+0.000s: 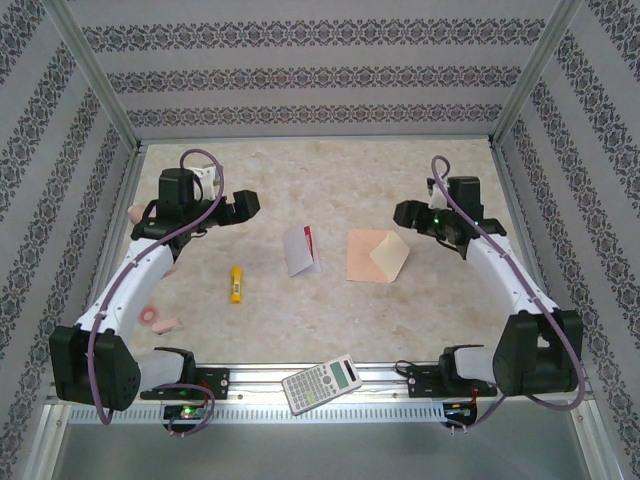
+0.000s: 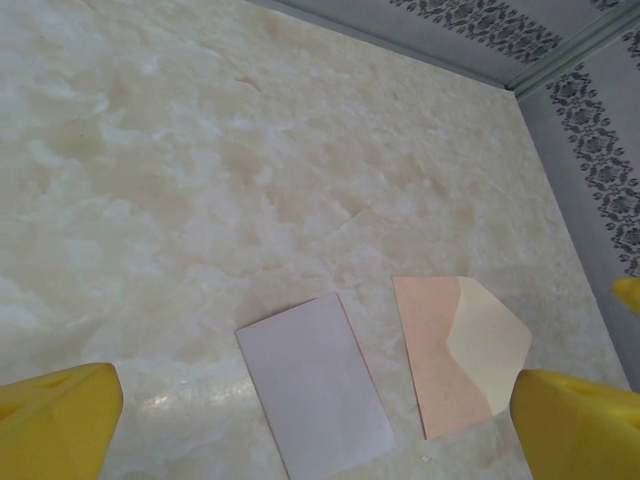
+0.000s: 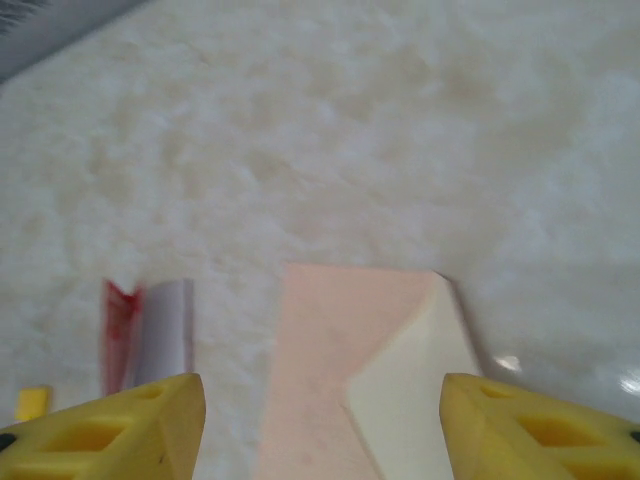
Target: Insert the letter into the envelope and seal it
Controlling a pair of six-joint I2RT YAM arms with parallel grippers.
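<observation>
The letter (image 1: 302, 250) lies folded on the marble tabletop, white back up with a red edge showing; it lies flat in the left wrist view (image 2: 315, 385) and at the left in the right wrist view (image 3: 150, 335). Just to its right sits the peach envelope (image 1: 377, 257) (image 2: 450, 350) (image 3: 370, 370), its triangular flap open with the cream inner side showing. My left gripper (image 1: 245, 205) (image 2: 320, 435) hangs open to the left of the letter, holding nothing. My right gripper (image 1: 405, 213) (image 3: 325, 430) is open just behind the envelope's flap side, its yellow fingers (image 3: 110, 435) wide apart above the envelope.
A yellow stick (image 1: 235, 284) lies left of the letter. A calculator (image 1: 321, 384) rests on the front rail between the arm bases. A small pink item (image 1: 158, 318) lies by the left arm. Patterned walls on a metal frame (image 1: 310, 140) enclose the table.
</observation>
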